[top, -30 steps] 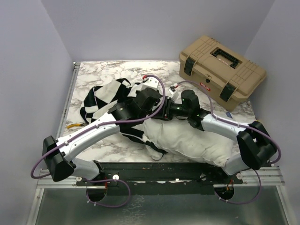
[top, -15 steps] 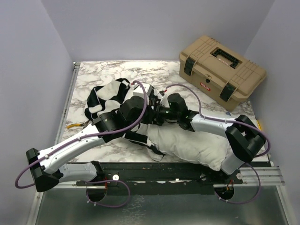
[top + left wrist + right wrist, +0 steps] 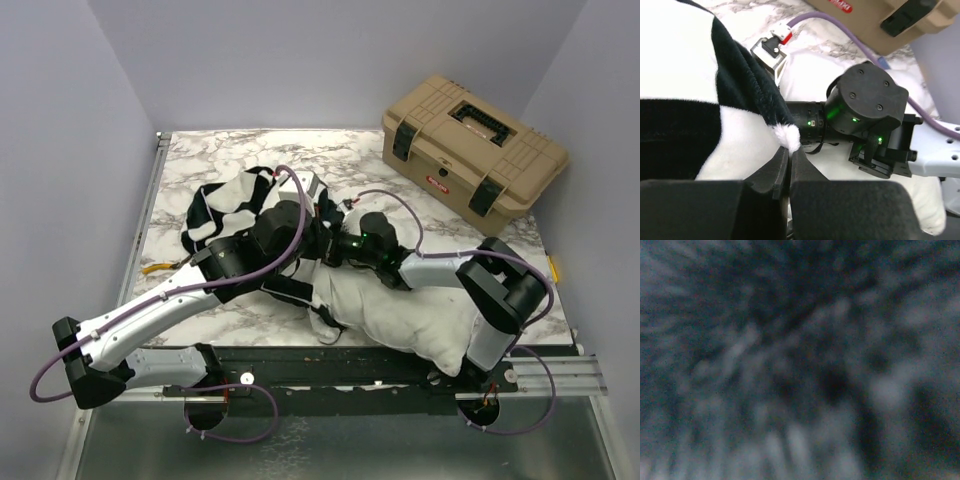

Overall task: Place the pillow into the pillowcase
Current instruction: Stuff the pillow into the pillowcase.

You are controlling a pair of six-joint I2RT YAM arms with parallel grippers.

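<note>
Over the last second the right end effector (image 3: pixel 336 238) pushed further left, under the pillowcase (image 3: pixel 228 205), opened wide and snapped closed. We judged it a fresh grip for working the pillow (image 3: pixel 405 312) in. The pillow still lay mostly outside on the desk (image 3: pixel 200 160), only its left end at the case's mouth. The left end effector (image 3: pixel 790 161) stayed clenched on the pillowcase's edge. The right wrist view was dark blur, so what the right fingers caught we could not tell.
</note>
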